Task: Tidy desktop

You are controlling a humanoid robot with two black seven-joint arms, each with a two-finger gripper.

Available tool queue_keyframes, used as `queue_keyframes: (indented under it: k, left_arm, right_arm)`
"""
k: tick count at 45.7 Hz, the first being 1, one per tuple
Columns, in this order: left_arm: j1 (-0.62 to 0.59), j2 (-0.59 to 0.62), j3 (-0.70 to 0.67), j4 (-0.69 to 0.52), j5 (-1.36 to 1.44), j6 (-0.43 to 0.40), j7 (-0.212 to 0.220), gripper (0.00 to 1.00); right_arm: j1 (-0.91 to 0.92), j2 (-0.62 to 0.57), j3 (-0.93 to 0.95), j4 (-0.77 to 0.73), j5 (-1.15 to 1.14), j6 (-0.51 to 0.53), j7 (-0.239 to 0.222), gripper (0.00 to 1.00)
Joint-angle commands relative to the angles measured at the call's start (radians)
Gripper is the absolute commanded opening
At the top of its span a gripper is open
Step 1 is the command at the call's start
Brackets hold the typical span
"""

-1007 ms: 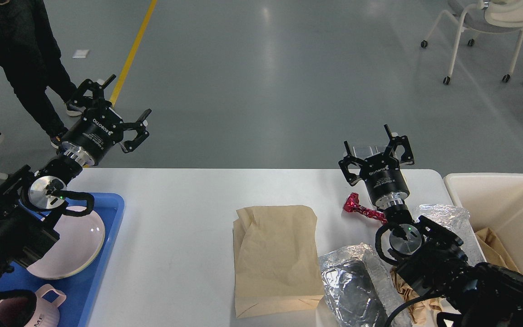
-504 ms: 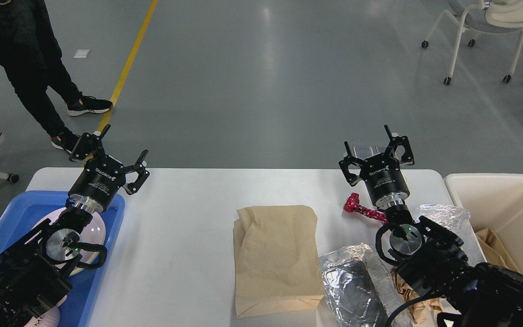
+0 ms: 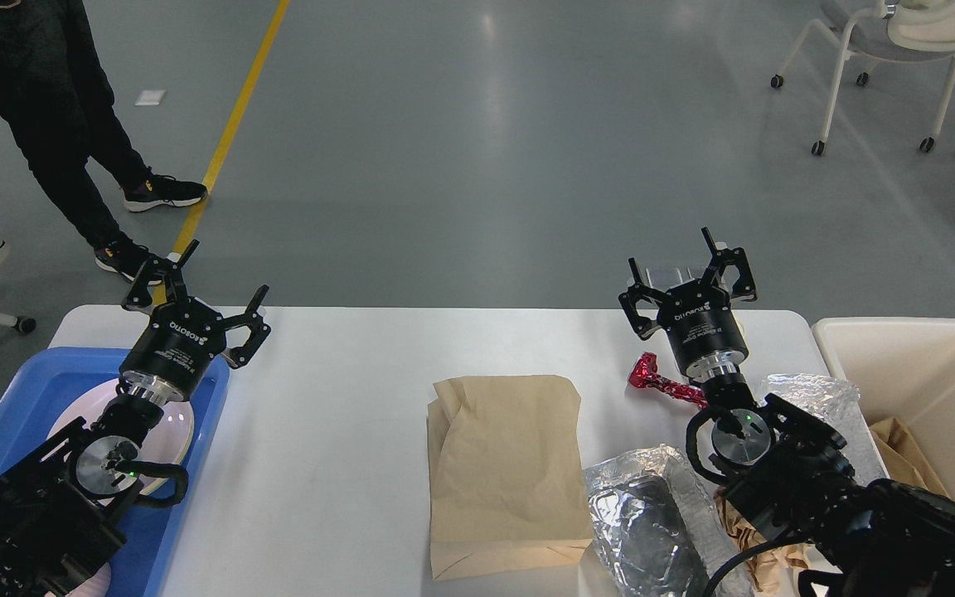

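Head view, left to right: blue tray point(image 3: 200, 464) with a pale plate point(image 3: 175, 419) sits at the left end of the desktop point(image 3: 336, 431). Left gripper point(image 3: 200, 303) hovers over the tray's far corner, jaws spread, holding nothing. Brown paper bag point(image 3: 502, 464) lies mid-desk, long axis running near to far. Foil wrapper point(image 3: 639, 514) touches its right edge. Red wrapper point(image 3: 652, 377) lies just beside the right arm. Right gripper point(image 3: 687, 278) at the far edge, jaws spread, empty. Cream bin point(image 3: 933, 373) stands at the right end. Judgement: right arm is nearer the litter and bin.
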Motion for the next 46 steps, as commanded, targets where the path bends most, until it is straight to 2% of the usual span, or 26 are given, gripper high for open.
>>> queue_keyframes:
  k: [1, 46]
  left_arm:
    - [0.0, -0.003, -0.004, 0.0, -0.003, 0.0, -0.001, 1.0]
    - [0.0, -0.003, -0.004, 0.0, -0.003, 0.0, -0.001, 1.0]
  right_arm:
    - [0.0, 0.0, 0.0, 0.0, 0.0, 0.0, 0.0, 1.0]
    - [0.009, 0.006, 0.009, 0.003, 0.002, -0.005, 0.0, 1.0]
